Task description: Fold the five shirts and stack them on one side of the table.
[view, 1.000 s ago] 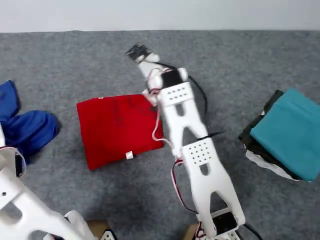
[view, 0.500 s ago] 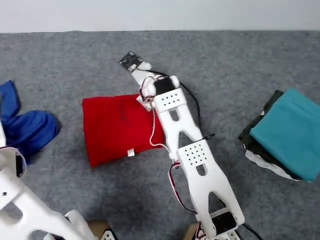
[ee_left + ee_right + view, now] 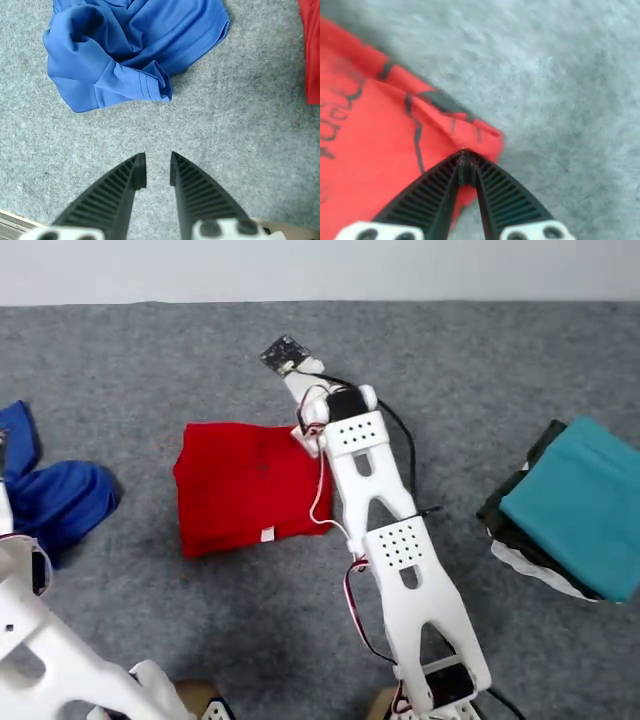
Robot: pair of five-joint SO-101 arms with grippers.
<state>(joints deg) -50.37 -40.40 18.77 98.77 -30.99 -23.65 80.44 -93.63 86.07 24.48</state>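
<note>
A folded red shirt (image 3: 250,488) lies flat mid-table. My right gripper (image 3: 304,433) sits at its far right corner; in the right wrist view the gripper (image 3: 465,161) is shut on that corner of the red shirt (image 3: 370,135). A crumpled blue shirt (image 3: 58,498) lies at the left side. My left gripper (image 3: 157,167) hovers open over bare carpet just short of the blue shirt (image 3: 130,45), with nothing between its fingers. The red shirt's edge (image 3: 311,50) shows off to one side there.
A stack of folded shirts, teal on top (image 3: 580,500) over black and white ones, sits at the table's right edge. The left arm's white body (image 3: 40,640) stands at the near left corner. Grey carpet (image 3: 470,390) covers the table.
The red shirt has slid a little to the right, pinched at its corner by the right gripper. The right arm swung left, then back right. The left arm stayed still.
</note>
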